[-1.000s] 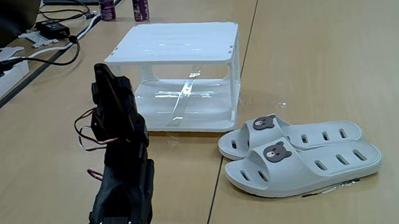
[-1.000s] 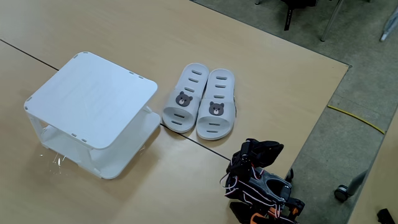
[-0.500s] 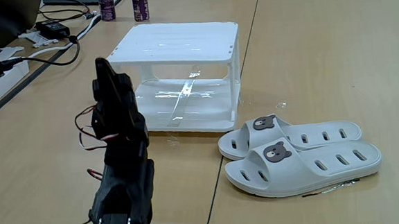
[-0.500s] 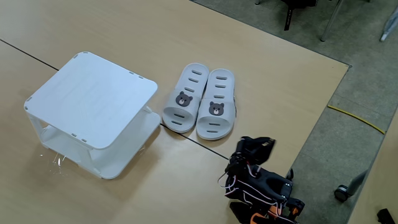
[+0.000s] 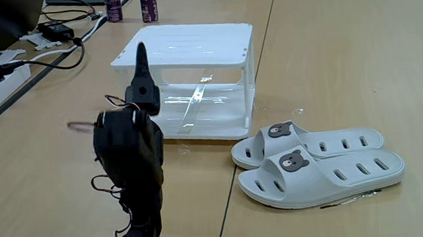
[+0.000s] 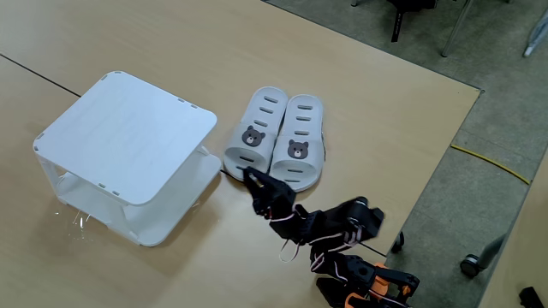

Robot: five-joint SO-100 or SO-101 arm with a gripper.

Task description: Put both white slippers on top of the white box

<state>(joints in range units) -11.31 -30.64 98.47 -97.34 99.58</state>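
Slippers (image 5: 317, 163) of off-white rubber with brown bear badges lie paired, side by side and touching, on the tan wooden surface (image 5: 339, 44), just right of the square white plastic two-tier box (image 5: 189, 46), whose ribbed top is bare to receive them. The black arm's fingers (image 6: 257, 183) reach toward the pair, pressed together.

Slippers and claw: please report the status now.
Claw near slipper toes, holding nothing; shut. Both white slippers side by side on table. White box top bare. Nothing in the way.
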